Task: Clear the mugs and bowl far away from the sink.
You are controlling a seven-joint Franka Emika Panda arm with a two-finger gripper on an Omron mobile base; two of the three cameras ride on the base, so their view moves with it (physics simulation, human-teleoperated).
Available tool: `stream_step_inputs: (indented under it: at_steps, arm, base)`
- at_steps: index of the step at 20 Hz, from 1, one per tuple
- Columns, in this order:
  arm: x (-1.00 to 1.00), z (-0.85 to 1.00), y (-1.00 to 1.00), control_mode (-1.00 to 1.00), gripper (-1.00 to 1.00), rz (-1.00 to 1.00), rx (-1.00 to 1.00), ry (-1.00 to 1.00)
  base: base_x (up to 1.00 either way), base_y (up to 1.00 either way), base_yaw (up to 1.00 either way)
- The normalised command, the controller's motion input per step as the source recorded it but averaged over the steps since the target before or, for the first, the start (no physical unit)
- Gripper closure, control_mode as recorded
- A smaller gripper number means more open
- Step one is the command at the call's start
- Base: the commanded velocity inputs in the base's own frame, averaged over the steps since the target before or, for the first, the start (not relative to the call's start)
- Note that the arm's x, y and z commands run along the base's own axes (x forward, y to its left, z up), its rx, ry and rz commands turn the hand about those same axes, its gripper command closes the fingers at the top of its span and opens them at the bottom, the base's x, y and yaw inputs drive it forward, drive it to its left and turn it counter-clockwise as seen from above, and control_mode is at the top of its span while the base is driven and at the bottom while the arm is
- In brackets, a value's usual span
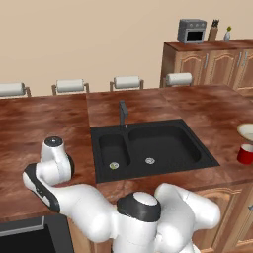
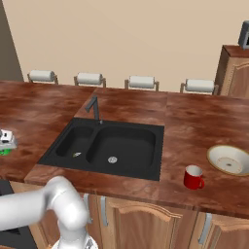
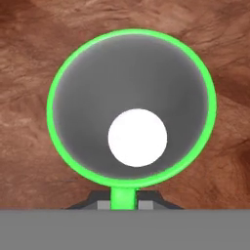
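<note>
Our end effector (image 3: 122,204) is clamped on the handle of the bright green cylindrical mug (image 3: 132,107), on the brown wood-grain tabletop (image 3: 29,58) left of the black double-basin sink (image 1: 148,148). We should lift straight up, keeping the mug level.

sink (image 2: 108,144) centre | red mug (image 2: 193,177) right | bowl (image 2: 229,159) beyond it

bright green mug (image 3: 132,110), red mug (image 2: 193,177), black sink (image 2: 109,146)
</note>
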Motion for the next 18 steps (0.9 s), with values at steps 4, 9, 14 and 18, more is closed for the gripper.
stream_step_inputs:
  at_steps: [4,9,14,18]
  arm:
    - [-0.23,-0.43,-0.25,-1.00,1.00,-0.01,0.06,-0.02]
    - [-0.20,0.40,-0.05,-1.00,1.00,0.00,0.01,-0.14]
    - [-0.37,1.00,0.01,-1.00,1.00,-0.05,-0.02,-0.10]
    - [-0.40,1.00,-0.38,-1.00,1.00,-0.16,0.00,0.06]
  base:
    - [0.00,0.00,0.00]
    - [0.00,0.00,0.00]
    - [0.00,0.00,0.00]
    - [0.00,0.00,0.00]
